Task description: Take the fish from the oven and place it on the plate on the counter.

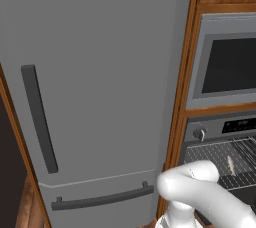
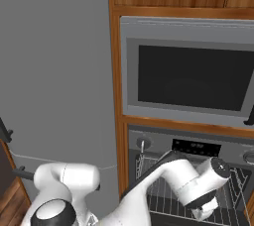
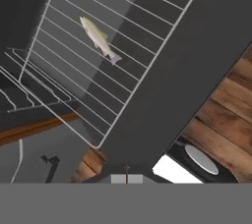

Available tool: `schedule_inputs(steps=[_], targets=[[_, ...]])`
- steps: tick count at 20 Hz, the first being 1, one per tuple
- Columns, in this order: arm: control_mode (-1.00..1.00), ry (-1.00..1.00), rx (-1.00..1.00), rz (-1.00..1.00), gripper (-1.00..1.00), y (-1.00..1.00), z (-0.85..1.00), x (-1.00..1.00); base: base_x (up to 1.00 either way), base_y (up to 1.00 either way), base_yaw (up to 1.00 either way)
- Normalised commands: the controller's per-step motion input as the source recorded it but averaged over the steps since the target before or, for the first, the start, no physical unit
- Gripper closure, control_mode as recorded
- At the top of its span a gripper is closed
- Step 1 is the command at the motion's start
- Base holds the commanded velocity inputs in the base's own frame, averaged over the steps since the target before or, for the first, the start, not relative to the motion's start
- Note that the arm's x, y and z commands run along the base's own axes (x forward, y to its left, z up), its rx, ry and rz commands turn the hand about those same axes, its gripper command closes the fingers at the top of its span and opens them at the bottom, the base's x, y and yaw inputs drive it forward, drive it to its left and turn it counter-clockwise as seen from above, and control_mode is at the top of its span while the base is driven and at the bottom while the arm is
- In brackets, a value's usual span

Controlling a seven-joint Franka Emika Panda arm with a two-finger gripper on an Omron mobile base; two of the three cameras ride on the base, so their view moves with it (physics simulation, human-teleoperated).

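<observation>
Inside the open oven (image 2: 198,146), a slender grey-tan fish (image 3: 100,38) lying flat on a pulled-out wire rack (image 3: 123,51), apart from the claw. Seen in the left base view as a small pale sliver (image 1: 231,164) on the rack. Gripper (image 3: 126,179) at the bottom of the hand view, jaws closed tight with nothing between them. White arm (image 2: 183,180) reaching toward the oven cavity. Left of the oven, tall grey fridge (image 1: 95,87); above it, dark-windowed microwave (image 2: 191,74). Below, wooden floor (image 3: 221,120).
</observation>
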Motion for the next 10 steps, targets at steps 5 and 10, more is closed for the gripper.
schedule_inputs(steps=[5,10], targets=[[-1.00,0.00,-0.22,0.15,1.00,0.48,-0.09,0.38,0.00,0.00,0.00],[-1.00,0.00,-0.10,0.04,-1.00,0.29,-0.01,0.37,0.00,0.00,0.00]])
